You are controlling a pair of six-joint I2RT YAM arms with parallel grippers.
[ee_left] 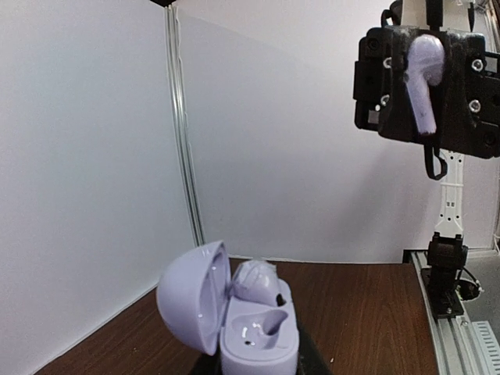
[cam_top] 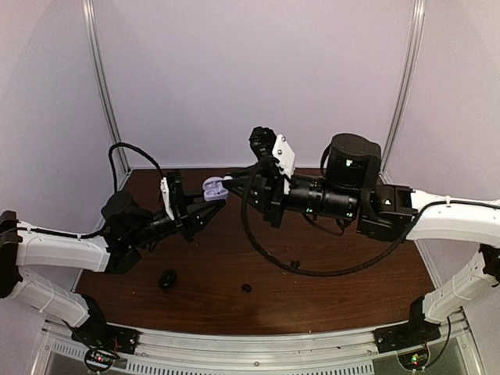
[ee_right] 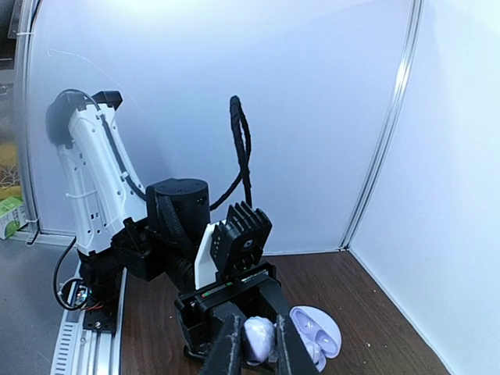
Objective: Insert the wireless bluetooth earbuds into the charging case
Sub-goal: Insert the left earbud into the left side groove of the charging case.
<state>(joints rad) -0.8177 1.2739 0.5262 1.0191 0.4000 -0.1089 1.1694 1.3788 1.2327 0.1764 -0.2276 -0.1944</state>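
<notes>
My left gripper (cam_top: 201,208) is shut on the pale charging case (cam_top: 215,187) and holds it above the table with its lid open. In the left wrist view the case (ee_left: 242,328) has one white earbud (ee_left: 262,283) seated in the far slot, and the near slot (ee_left: 267,324) is empty. My right gripper (ee_right: 258,348) is shut on the other white earbud (ee_right: 259,337), stem down, just above and beside the case (ee_right: 319,337). This earbud also shows in the left wrist view (ee_left: 424,74). Two small black earbuds (cam_top: 167,279) (cam_top: 247,287) lie on the table.
The brown table (cam_top: 328,297) is walled by white panels at the back and sides. A black cable (cam_top: 273,254) from the right arm loops down through the air. A metal rail (cam_top: 258,348) runs along the near edge.
</notes>
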